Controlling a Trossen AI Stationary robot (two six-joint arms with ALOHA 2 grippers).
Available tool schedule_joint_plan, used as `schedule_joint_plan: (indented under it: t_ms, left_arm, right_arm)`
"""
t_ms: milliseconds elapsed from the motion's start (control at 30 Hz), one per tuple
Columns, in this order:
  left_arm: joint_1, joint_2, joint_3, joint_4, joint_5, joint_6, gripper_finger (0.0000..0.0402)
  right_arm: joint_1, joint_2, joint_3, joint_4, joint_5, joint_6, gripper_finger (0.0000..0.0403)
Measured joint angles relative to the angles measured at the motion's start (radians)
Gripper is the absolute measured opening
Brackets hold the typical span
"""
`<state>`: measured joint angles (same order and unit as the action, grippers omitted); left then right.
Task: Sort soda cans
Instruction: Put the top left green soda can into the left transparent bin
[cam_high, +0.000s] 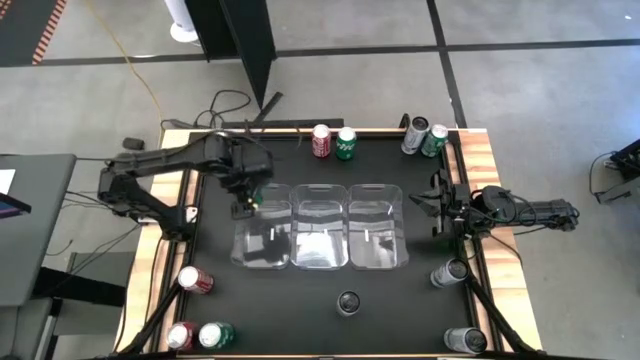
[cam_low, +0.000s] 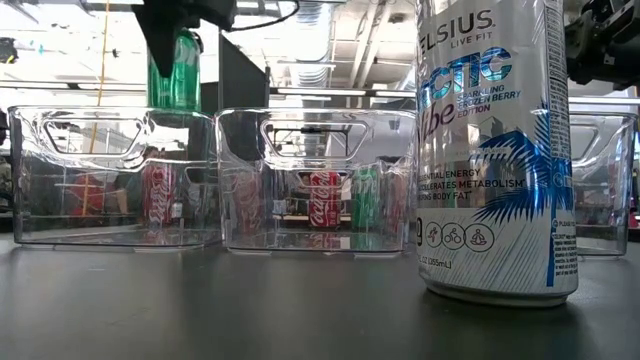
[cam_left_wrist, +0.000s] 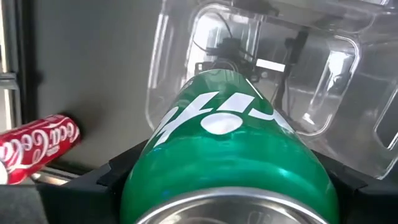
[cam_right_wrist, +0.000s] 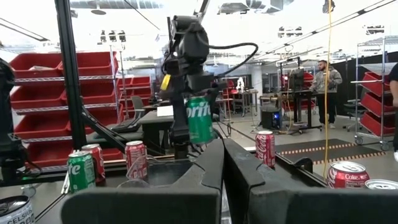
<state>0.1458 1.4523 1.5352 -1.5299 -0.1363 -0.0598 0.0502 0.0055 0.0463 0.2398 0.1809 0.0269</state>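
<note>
L gripper (cam_high: 247, 196) holds a green can (cam_high: 252, 195) clamped betw its fingers, just above the far-left corner of the left tray (cam_high: 262, 238). Can is upright, long axis vertical, silver top toward the wrist, base down over the tray rim. R gripper (cam_high: 437, 207) waits at the table's (cam_high: 300, 310) right edge, fingers closed, nothing in them.

Around the L fingers: three clear trays side by side – left, middle (cam_high: 318, 235), right (cam_high: 376, 230) – all w/o cans inside. Beyond the fingers at the far edge, a red can (cam_high: 321, 141) and another green one (cam_high: 346, 143), upright, a small gap between them. Far-right corner: a silver can (cam_high: 415, 135) and a green can (cam_high: 434, 140), upright. Near-left: a red can (cam_high: 195, 280) standing upright; further near, a red (cam_high: 181, 336) and green (cam_high: 215, 335) pair. Near the R fingers: a silver can (cam_high: 449, 272) upright; another silver (cam_high: 465, 340) at the near-right corner; a dark-topped can (cam_high: 348, 302) upright in front of the trays.

Views: low view has that front can (cam_low: 495, 150) filling the frame, label readable, blocking most of the right tray (cam_low: 603, 180); held can (cam_low: 174, 70) shows above the left tray's wall (cam_low: 115, 175). L wrist view shows the can's top rim (cam_left_wrist: 227, 208) and the standing red can (cam_left_wrist: 38, 146) off to the side. R wrist view shows the held can's (cam_right_wrist: 199, 119) label upright, people in the room behind.
</note>
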Motion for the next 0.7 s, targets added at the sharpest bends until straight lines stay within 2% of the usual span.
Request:
schedule_joint_plan:
  t_ms: [267, 367, 500, 700]
  left_arm:
    - [-0.017, 0.112, -0.001, 0.048, 0.024, -0.060, 0.0300]
    - [-0.013, 0.131, -0.040, 0.065, 0.022, -0.074, 0.0300]
    - [-0.004, 0.091, -0.148, 0.095, 0.021, -0.127, 0.0300]
    - [-0.004, -0.011, -0.288, 0.277, 0.023, -0.167, 0.0300]
  right_arm:
    - [0.004, 0.000, 0.000, 0.000, 0.000, 0.003, 0.0029]
    - [0.015, 0.000, 0.000, -0.006, 0.000, 0.014, 0.0029]
    - [0.032, 0.000, 0.000, -0.018, 0.000, 0.026, 0.0029]
    - [0.035, 0.000, 0.000, -0.018, 0.000, 0.026, 0.0029]
